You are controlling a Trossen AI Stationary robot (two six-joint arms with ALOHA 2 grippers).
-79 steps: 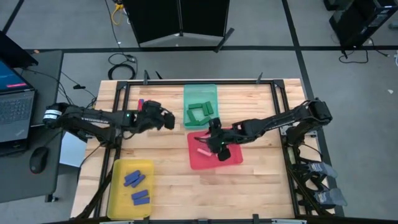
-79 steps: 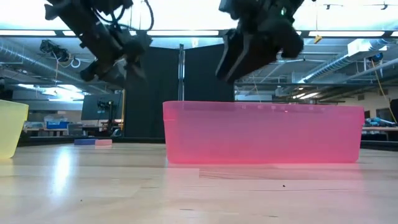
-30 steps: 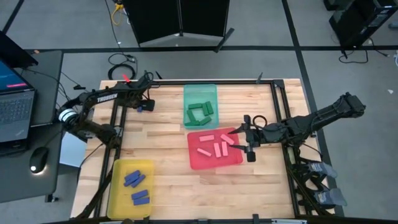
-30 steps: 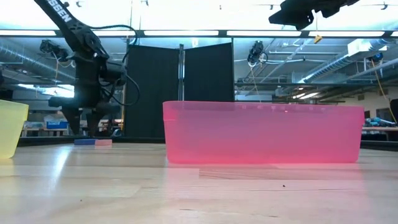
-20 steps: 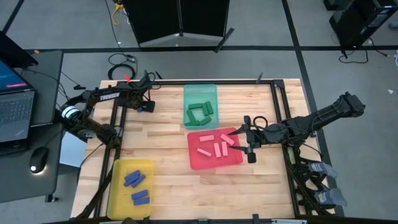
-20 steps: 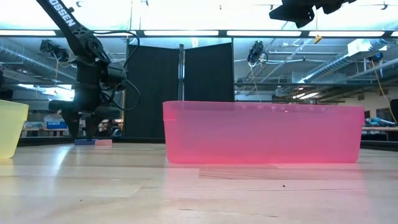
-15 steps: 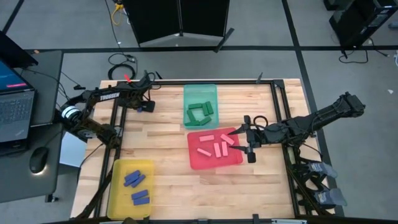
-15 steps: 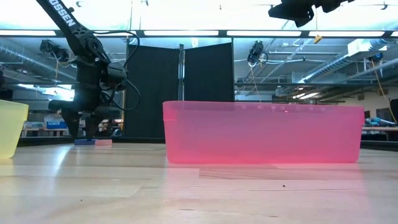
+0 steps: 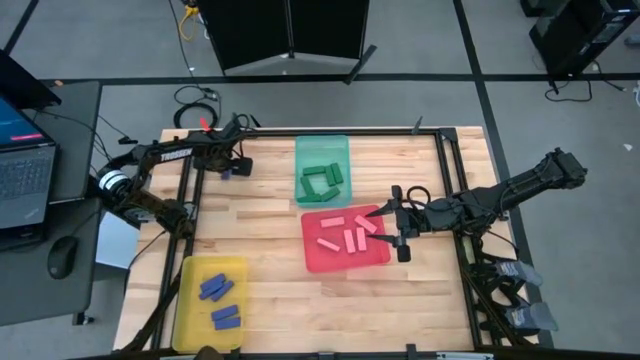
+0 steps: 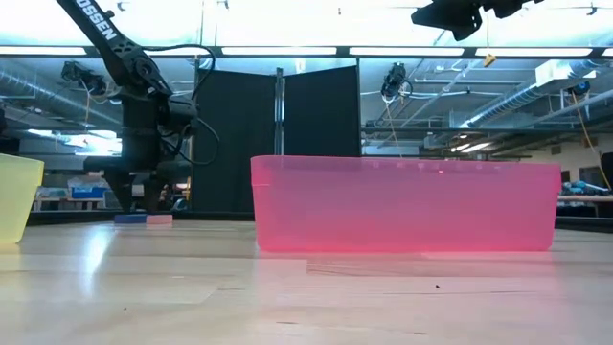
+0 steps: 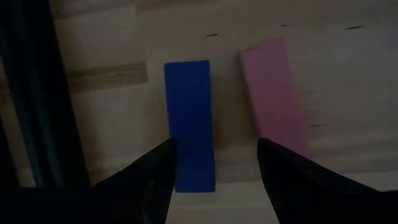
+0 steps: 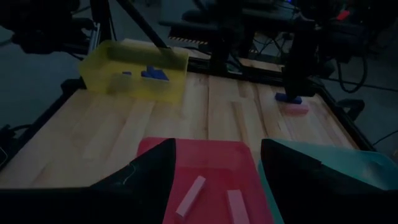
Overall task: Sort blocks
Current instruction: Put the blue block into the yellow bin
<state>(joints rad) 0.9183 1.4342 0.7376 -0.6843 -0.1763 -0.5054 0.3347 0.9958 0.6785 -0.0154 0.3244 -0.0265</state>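
The left gripper [image 11: 214,165] hangs open right over the blue block [image 11: 188,140], a finger on each side, the pink block [image 11: 273,96] just beside it on the desk [image 9: 270,300]. Next, I judge: lower, close. The right gripper [image 9: 398,232] waits open beside the red tray [image 9: 345,262].

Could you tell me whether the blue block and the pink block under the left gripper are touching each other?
Apart. The left wrist view shows bare wood between the blue block and the pink block.

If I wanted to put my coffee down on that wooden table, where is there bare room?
The widest bare wood lies between the yellow tray and the red tray, along the near edge. The strip right of the green tray is free too. The far-left corner is crowded: the left pincer hangs over a blue block.
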